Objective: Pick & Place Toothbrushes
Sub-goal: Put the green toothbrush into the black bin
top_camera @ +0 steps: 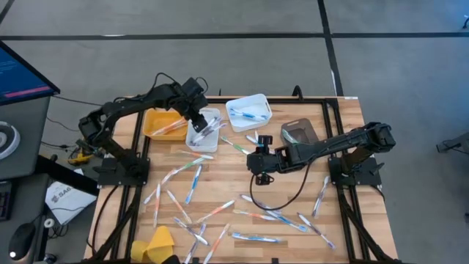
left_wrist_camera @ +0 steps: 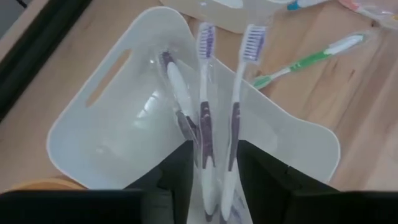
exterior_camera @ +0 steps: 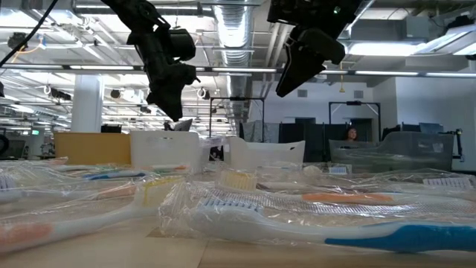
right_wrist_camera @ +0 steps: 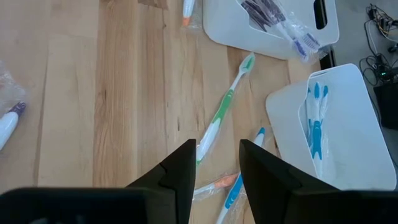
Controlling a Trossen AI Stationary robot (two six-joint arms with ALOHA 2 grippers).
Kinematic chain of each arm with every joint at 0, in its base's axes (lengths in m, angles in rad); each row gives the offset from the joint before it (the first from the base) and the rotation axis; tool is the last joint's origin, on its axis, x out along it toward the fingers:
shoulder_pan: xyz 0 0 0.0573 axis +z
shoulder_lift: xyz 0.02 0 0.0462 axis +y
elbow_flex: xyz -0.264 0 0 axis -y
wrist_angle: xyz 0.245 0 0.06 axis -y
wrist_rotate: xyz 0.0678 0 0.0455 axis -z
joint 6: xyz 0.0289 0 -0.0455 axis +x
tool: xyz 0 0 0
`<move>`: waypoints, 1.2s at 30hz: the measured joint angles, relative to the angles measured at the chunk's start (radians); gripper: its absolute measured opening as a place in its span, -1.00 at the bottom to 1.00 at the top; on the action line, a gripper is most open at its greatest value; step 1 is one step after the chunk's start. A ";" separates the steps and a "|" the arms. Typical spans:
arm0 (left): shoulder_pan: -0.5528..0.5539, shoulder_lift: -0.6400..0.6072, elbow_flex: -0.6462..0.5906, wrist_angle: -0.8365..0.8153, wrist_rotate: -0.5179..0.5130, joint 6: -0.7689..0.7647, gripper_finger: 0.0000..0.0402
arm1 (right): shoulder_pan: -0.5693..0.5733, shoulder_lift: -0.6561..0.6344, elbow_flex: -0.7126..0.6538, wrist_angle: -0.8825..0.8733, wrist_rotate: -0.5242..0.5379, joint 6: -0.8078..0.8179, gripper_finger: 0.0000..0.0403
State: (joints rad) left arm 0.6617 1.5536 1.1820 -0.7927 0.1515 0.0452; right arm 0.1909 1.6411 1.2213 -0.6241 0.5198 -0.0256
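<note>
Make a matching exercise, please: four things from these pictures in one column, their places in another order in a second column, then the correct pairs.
Things:
1. left hand
2. right hand
3. green toothbrush
4. blue toothbrushes

Places:
A. bare wood between the bins
B. above the white bin with purple brushes
C. inside the other white bin
D. over the table's middle

Pairs: 1-B, 2-D, 3-A, 4-C

No text, label or number can be read with certainty. Beyond the worktop's left edge, a white package (top_camera: 60,196) on the floor carries dark lettering, too small to make out. A screen (top_camera: 22,73) past the far left corner shows lines of text, all illegible. The wrapped toothbrushes (exterior_camera: 297,216) on the worktop and the bins show no readable print in any view.
</note>
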 joint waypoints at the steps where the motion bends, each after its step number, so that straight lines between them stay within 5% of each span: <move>1: 0.000 0.000 0.000 0.003 -0.002 0.000 -0.39 | 0.000 0.000 0.000 -0.001 -0.002 0.000 -0.42; 9: -0.001 -0.061 0.000 0.007 0.009 0.001 -0.31 | 0.000 0.000 0.000 -0.019 -0.161 0.000 -0.42; 18: -0.050 -0.250 -0.020 0.035 0.011 0.001 -0.32 | -0.006 0.000 0.000 0.019 -0.183 -0.037 -0.42; 36: -0.445 -0.579 -0.572 0.574 0.055 -0.107 -0.34 | -0.128 0.090 0.000 0.209 -0.183 -0.081 -0.42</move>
State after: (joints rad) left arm 0.2162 0.9748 0.6102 -0.2184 0.2067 -0.0617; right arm 0.0628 1.7315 1.2217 -0.4146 0.3367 -0.1071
